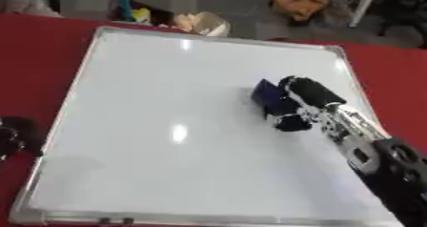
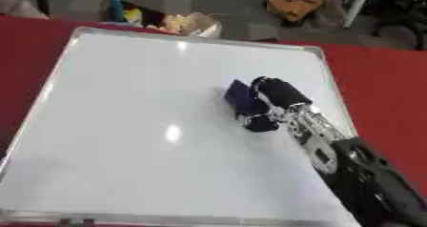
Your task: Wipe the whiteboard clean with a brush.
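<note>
A large whiteboard (image 1: 167, 140) with a silver metal frame is laid flat on a worktop (image 1: 42, 45) covered in red, and most of the worktop is taken up by it. The board's white surface is seen to be free of visible marks, with only bright reflections of overhead lights showing on it. A dark blue brush (image 2: 242, 99), block-shaped, is pressed against the board a little right of its middle, nearer the right frame edge than the left. The brush is held by the right hand (image 1: 304, 99), whose black fingers are curled round it from the right side, the thumb being tucked below it toward the near edge. The right arm, black with silver joints, is extended in from the lower right corner across the board's right part. At the left edge of the left eye view, just off the board's frame and resting over the red worktop, part of the left hand (image 1: 16, 135) is seen as a dark shape; whether its fingers are spread or curled cannot be told. Beyond the far edge of the worktop, a grey floor with scattered cardboard boxes (image 1: 204, 23) and other clutter is visible.
</note>
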`<action>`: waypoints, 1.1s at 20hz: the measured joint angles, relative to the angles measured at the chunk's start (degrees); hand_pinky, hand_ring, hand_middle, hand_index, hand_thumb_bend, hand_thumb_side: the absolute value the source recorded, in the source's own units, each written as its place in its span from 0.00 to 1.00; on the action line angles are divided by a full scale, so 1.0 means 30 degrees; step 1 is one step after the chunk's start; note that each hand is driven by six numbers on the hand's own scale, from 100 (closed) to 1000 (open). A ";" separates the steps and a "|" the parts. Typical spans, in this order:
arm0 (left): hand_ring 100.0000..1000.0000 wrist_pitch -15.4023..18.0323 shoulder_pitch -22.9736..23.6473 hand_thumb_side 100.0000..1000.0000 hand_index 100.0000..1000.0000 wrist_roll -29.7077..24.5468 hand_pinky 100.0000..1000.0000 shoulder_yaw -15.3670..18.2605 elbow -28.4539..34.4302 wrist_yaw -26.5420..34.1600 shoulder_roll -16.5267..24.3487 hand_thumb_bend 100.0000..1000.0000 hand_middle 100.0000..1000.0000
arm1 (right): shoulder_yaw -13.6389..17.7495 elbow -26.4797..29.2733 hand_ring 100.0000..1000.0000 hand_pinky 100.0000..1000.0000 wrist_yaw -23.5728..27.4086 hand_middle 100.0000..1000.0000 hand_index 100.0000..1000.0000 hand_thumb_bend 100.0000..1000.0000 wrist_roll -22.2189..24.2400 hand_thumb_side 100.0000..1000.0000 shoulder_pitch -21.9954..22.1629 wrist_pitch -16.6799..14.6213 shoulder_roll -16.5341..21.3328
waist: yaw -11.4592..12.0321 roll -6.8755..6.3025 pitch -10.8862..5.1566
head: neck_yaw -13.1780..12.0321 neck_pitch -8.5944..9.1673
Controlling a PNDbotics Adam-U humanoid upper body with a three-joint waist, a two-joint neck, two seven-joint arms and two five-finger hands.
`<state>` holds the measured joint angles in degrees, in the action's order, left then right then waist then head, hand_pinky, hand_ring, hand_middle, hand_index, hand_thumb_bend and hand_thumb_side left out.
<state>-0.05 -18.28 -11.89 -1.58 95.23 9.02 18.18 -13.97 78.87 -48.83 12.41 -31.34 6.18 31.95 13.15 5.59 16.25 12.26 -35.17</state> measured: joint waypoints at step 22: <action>0.49 0.0064 -0.0099 0.90 0.61 -0.0095 0.42 -0.0097 0.0000 -0.0019 0.0002 0.69 0.51 | 0.1758 -0.2088 0.57 0.62 0.1900 0.52 0.37 0.00 -0.2032 0.42 0.0355 0.1683 0.0387 | -0.0106 -0.0043 0.0003 | -0.0045 0.0006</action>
<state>0.15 -18.58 -12.18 -1.87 95.23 8.96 18.19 -8.70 72.60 -43.13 6.32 -30.27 11.23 33.11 12.84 5.46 16.26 12.12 -35.15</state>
